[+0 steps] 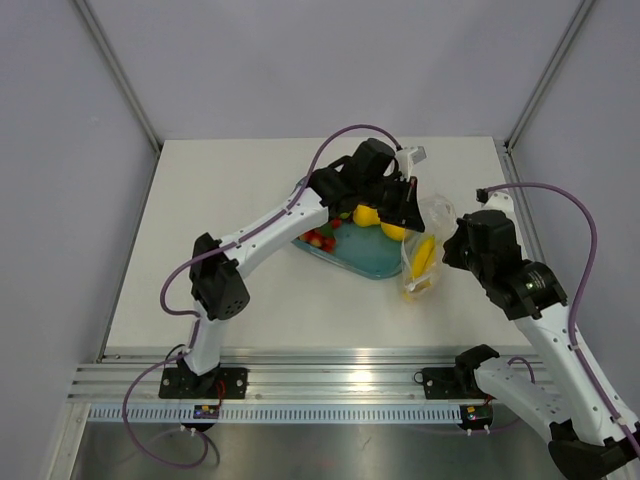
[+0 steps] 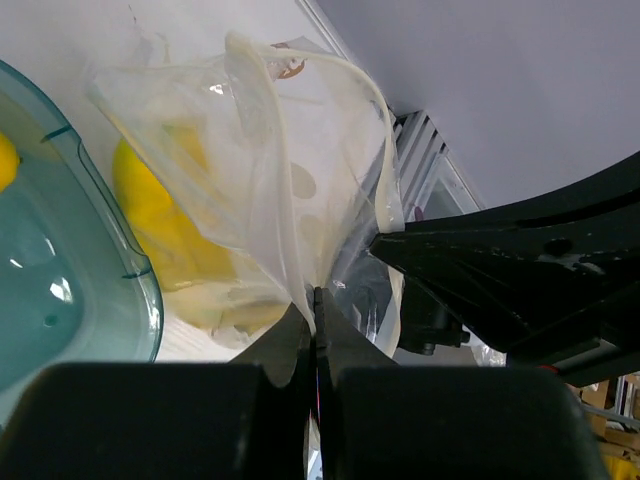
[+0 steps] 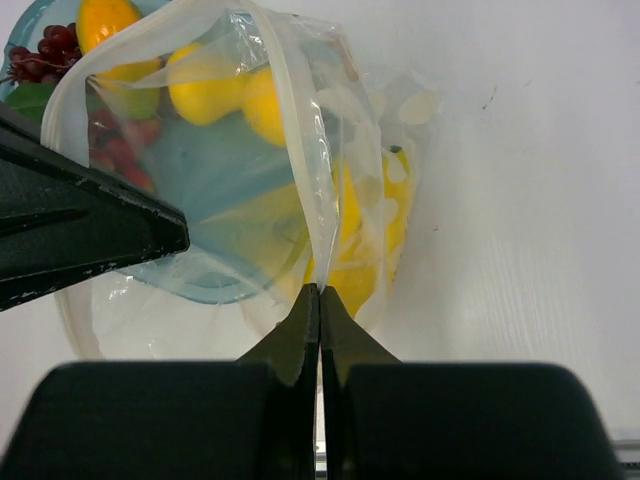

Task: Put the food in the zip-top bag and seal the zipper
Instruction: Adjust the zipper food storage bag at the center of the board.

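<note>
The clear dotted zip-top bag [image 1: 428,240] stands beside the teal tray [image 1: 372,263], mouth held open. A yellow banana bunch [image 1: 424,257] lies inside it, also seen as the banana bunch [image 3: 356,240]. My left gripper [image 1: 416,208] is shut on the left side of the bag's mouth film [image 2: 300,230]. My right gripper [image 1: 448,246] is shut on the right side, pinching the bag [image 3: 330,190] just below the pale zipper [image 3: 296,85]. A lemon [image 1: 367,214], a yellow pear [image 1: 393,231] and red strawberries [image 1: 320,239] rest in the tray.
In the right wrist view the tray's fruit shows through the bag: an orange [image 3: 105,20], yellow fruits [image 3: 205,90] and dark red berries [image 3: 45,50]. The tray's rim [image 2: 135,270] lies close left of the bag. An aluminium rail [image 1: 330,385] runs along the table's near edge.
</note>
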Controlling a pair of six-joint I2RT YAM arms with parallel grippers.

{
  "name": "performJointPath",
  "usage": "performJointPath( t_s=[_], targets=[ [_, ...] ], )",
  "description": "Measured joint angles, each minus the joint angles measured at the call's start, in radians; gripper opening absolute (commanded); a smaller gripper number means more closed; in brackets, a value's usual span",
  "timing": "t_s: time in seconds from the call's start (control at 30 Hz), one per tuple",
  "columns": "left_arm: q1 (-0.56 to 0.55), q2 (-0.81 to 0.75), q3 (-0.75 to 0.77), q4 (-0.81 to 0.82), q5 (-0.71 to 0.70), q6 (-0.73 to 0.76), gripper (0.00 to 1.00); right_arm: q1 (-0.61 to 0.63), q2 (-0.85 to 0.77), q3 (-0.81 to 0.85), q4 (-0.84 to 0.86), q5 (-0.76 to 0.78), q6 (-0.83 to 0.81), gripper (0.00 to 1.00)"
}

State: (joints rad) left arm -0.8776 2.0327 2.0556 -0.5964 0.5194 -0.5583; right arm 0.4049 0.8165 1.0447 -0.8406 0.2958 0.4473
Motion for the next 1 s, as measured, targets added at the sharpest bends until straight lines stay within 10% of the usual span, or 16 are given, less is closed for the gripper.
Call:
performJointPath(
  t_s=[0.4, 0.43, 0.6, 1.0],
  targets=[
    [0.035, 0.13, 0.048, -0.024, 0.002, 0.018, 0.02, 0.0, -0.054, -0.011, -0.033, 0.063, 0.013, 0.0],
    [0.043, 0.14, 0.059, -0.037, 0.002, 0.027, 0.29, 0.0, -0.055, -0.011, -0.033, 0.062, 0.011, 0.0],
    [0.068, 0.155, 0.085, -0.089, -0.006, 0.098, 0.81, 0.0, -0.045, -0.011, -0.018, 0.062, 0.0, 0.0],
    [0.175, 0.063, 0.009, -0.148, -0.086, 0.175, 0.75, 0.0, -0.048, -0.011, 0.005, 0.062, 0.001, 0.0]
  ],
)
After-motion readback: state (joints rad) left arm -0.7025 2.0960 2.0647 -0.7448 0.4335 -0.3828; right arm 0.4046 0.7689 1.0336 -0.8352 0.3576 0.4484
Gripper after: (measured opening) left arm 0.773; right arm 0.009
